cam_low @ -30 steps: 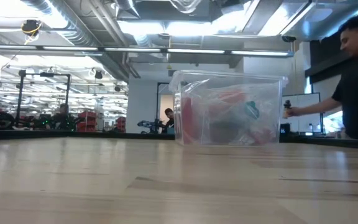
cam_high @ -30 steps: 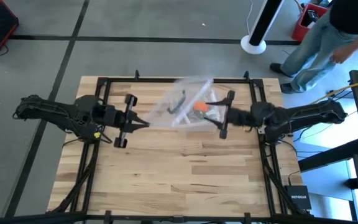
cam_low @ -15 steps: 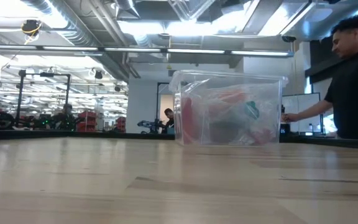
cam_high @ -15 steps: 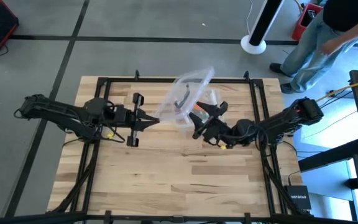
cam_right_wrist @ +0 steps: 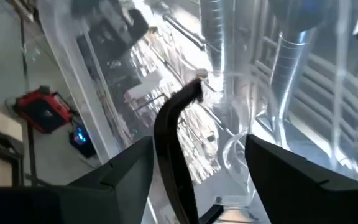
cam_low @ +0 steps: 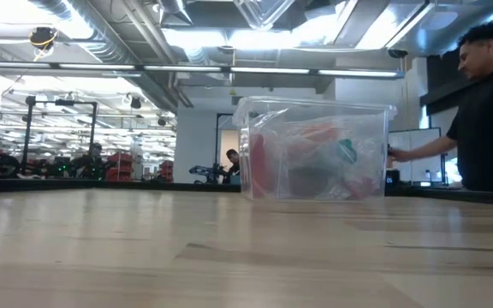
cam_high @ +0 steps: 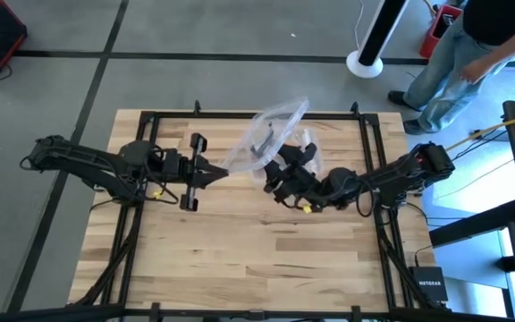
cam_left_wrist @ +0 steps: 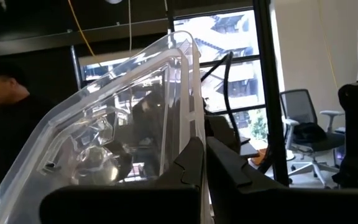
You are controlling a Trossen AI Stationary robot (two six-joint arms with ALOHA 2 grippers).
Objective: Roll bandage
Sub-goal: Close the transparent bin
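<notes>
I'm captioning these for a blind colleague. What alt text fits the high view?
Seen from above, a clear plastic lid is tilted up over the far middle of a wooden table. The left hand pinches its edge; the right hand reaches beneath it. A person stands beyond the far right corner.

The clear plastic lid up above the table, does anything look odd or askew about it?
Yes. The clear plastic lid hangs tilted in the air, its edge pinched by the left claw, not seated on the plastic box. The right claw sits open beside it.
</notes>
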